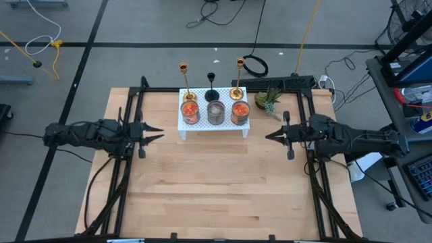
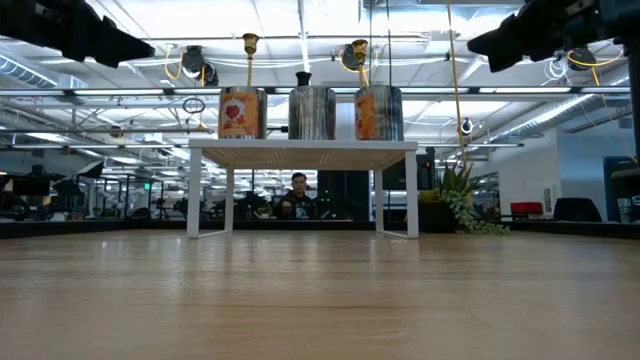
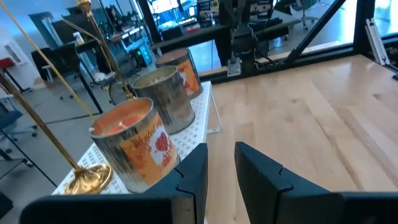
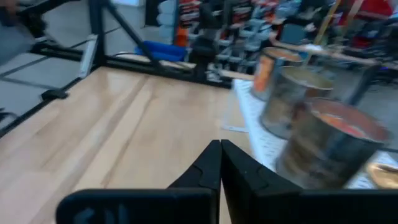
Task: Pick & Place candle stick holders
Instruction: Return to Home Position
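Far to the left, the left gripper [image 1: 156, 133] hangs above the light wooden table [image 1: 216, 196] near its left edge and points toward the middle. Its 2 dark fingers [image 3: 194, 169] stand a narrow gap apart and hold nothing.

Next I see the small white perforated shelf [image 1: 214, 126] at the table's far middle. 3 candle tins sit in a row along its front:
- an orange-labelled candle tin [image 1: 190, 112]
- a plain silver candle tin [image 1: 215, 113]
- a second orange-labelled tin [image 1: 240, 111]

The candle stick holders stand upright just behind them. The left shiny brass-gold candlestick [image 1: 184, 86], with its thin stem and round flared base, rests on the shelf behind the first orange tin. The shorter black candlestick [image 1: 212, 93] stands behind the silver tin. The right brass-gold candlestick [image 1: 237, 88] is behind the second orange tin. No gripper touches any of the 3.

Just right of the shelf is a small green potted plant [image 1: 268, 101].

The right gripper [image 1: 270, 136] hangs near the table's right edge and points inward, well apart from the shelf. Its fingers [image 4: 208, 167] are pressed together with nothing between them.
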You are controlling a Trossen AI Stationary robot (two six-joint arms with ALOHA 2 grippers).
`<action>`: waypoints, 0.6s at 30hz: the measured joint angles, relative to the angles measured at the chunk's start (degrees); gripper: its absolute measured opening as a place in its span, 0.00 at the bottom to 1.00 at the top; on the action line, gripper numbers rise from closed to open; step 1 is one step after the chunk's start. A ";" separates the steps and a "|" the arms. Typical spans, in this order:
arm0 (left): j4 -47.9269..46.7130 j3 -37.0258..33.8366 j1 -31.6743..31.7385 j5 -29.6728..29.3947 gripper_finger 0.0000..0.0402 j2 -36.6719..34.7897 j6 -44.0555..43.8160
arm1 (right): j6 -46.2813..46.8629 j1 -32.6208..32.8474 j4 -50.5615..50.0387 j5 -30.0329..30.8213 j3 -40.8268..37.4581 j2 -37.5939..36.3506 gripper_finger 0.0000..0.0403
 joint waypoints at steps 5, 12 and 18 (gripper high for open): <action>-1.30 -0.06 -0.01 2.27 0.22 -2.40 0.18 | 0.69 -0.04 0.11 2.48 -2.91 -5.15 0.00; -3.59 -0.07 0.00 3.77 0.22 -4.27 -0.90 | 2.10 -0.02 4.71 2.82 -9.68 -10.31 0.00; -0.35 -3.70 0.01 3.90 0.22 -4.25 -2.42 | 2.01 -0.02 10.41 3.30 -16.28 -14.28 0.00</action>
